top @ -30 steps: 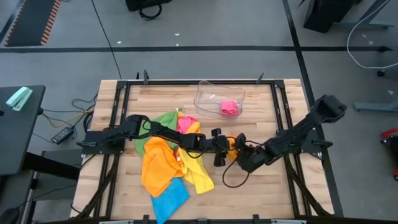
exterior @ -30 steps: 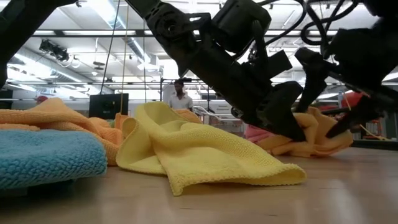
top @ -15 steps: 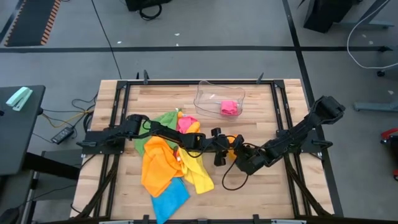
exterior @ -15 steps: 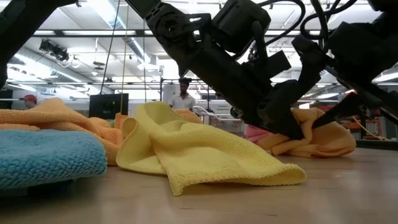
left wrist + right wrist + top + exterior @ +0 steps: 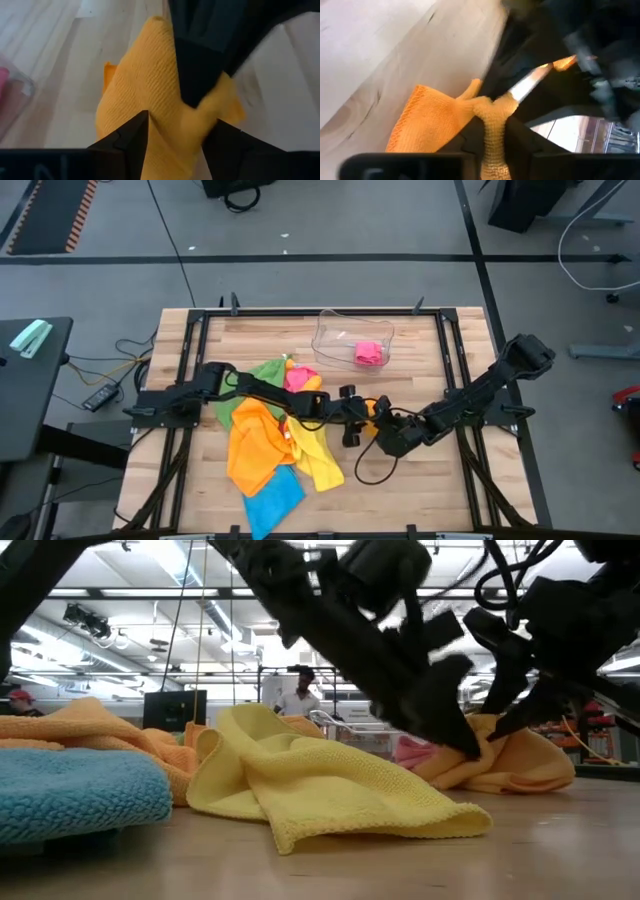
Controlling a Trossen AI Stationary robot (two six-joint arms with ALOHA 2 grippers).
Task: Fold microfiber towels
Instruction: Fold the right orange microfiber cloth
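Both grippers met mid-tabletop at the orange towel: left gripper fingers straddled it, right gripper pinched it. Best to pull corners apart evenly.

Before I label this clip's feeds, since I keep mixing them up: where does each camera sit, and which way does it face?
High view: above the table, looking straight down; both arms show, meeting mid-table.
Low view: at tabletop height, looking level past the yellow towel into the room; arms enter from above.
Left wrist view: on the left arm, looking past its left gripper at the orange towel.
Right wrist view: on the right arm; right gripper pinches that towel.
Both wrist views share the orange towel.
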